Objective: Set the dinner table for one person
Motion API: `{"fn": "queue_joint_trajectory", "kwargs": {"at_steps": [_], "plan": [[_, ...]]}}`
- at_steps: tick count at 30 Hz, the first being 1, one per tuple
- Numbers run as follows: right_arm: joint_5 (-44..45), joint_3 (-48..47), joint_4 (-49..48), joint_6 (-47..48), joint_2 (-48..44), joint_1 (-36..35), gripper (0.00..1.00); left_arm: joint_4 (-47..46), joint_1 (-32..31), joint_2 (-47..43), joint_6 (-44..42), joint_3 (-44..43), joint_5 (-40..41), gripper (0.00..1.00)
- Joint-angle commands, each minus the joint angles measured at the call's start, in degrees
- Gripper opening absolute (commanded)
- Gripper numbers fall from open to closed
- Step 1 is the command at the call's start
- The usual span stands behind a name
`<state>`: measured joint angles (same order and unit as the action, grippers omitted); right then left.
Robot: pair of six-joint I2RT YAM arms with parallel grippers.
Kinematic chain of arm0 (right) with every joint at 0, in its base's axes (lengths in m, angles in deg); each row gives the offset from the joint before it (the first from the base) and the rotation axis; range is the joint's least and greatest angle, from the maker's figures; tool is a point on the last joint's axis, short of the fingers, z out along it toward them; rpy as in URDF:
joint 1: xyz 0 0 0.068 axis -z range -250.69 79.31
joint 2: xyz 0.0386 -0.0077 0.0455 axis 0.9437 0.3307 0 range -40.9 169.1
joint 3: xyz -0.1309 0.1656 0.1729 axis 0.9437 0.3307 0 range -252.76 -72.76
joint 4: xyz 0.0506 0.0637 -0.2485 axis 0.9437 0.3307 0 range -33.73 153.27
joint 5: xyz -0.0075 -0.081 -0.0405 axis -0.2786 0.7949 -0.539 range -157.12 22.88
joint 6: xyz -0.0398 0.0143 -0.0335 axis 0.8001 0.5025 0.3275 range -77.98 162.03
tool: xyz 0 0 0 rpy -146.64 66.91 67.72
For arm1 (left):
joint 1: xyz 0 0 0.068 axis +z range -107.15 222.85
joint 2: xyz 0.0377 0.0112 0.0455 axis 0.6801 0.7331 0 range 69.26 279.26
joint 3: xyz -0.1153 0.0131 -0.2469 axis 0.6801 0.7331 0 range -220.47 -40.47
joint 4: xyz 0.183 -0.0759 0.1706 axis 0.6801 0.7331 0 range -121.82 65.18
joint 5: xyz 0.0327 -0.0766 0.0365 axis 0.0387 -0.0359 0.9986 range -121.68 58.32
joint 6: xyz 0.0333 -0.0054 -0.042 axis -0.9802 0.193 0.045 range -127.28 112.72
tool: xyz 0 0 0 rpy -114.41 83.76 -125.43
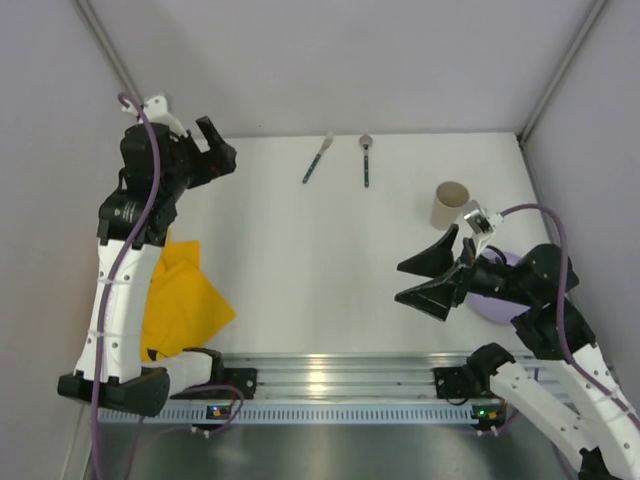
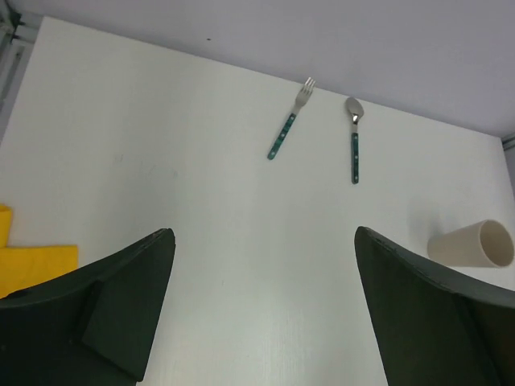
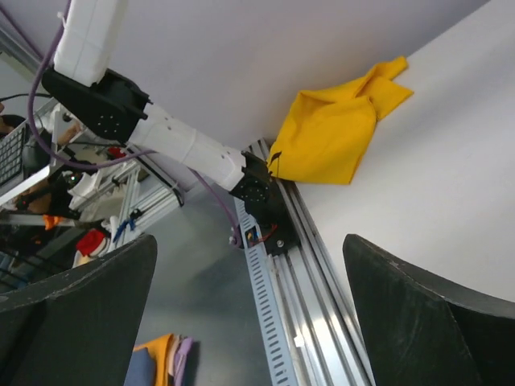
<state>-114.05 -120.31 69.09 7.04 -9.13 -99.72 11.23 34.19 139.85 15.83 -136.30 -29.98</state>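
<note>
The white dinner table [image 1: 320, 240] holds a teal-handled fork [image 1: 318, 158] and a teal-handled spoon [image 1: 366, 160] at the far middle. A beige cup [image 1: 450, 205] stands at the right. A lilac dish [image 1: 492, 305] lies near the right edge, mostly hidden under the right arm. A crumpled yellow cloth [image 1: 185, 300] lies at the near left. My left gripper [image 1: 222, 148] is open and empty, raised over the far left corner. Its wrist view shows the fork [image 2: 288, 121], spoon [image 2: 354, 141] and cup [image 2: 475, 245]. My right gripper [image 1: 400, 282] is open and empty, above the table left of the dish.
A ribbed aluminium rail [image 1: 330, 375] runs along the near edge, with both arm bases on it. Grey walls close the back and sides. The right wrist view shows the yellow cloth [image 3: 338, 129], the rail [image 3: 322, 265] and the left arm's base [image 3: 161, 137].
</note>
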Motion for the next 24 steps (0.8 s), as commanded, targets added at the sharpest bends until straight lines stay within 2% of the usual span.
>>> {"fn": "queue_joint_trajectory", "kwargs": {"at_steps": [1,2,3,4,5,6,7,8,10,12,18,24], "plan": [[2.5,1.6,-5.4,-5.3,-3.7,-0.9,1.0,2.0,-0.2,-4.9,1.2,4.6,7.8,0.98],[4.8,1.7,-2.7,-5.0,-3.6,-0.8,1.0,2.8,0.1,-5.5,10.1,6.3,8.8,0.98],[8.4,-1.1,7.9,-2.3,-2.5,-0.8,1.0,3.3,0.3,-6.4,14.5,8.6,10.2,0.98],[12.7,-2.4,10.2,-1.8,1.2,-0.8,1.0,1.0,0.7,-8.7,14.9,15.3,8.1,0.98],[11.7,-3.2,10.7,-1.3,3.1,-0.8,1.0,-4.3,1.5,-9.2,11.8,17.9,5.5,0.93],[11.3,-4.0,13.4,0.4,4.8,-0.9,1.0,-3.5,1.5,-9.3,11.7,19.2,7.7,0.92],[12.6,-4.6,14.6,0.6,5.8,-1.1,1.0,-0.6,1.4,-8.5,12.4,19.1,11.5,0.97],[14.0,-5.1,15.7,1.0,6.1,-1.3,1.0,6.7,1.4,-6.3,15.2,18.7,15.8,0.97],[17.1,-4.7,16.8,1.2,4.5,-1.3,1.0,13.4,1.5,-3.4,16.9,19.4,21.7,0.96],[19.8,-4.7,18.8,1.5,3.3,-1.3,0.99,17.7,1.5,-0.1,17.0,21.9,20.9,0.94],[25.1,-4.7,21.5,2.9,0.8,-1.3,1.0,13.9,1.5,2.0,20.1,39.6,17.2,0.89],[27.0,-5.5,23.0,4.6,2.2,-1.4,1.0,10.2,1.5,7.0,21.4,45.8,15.2,0.85]]}}
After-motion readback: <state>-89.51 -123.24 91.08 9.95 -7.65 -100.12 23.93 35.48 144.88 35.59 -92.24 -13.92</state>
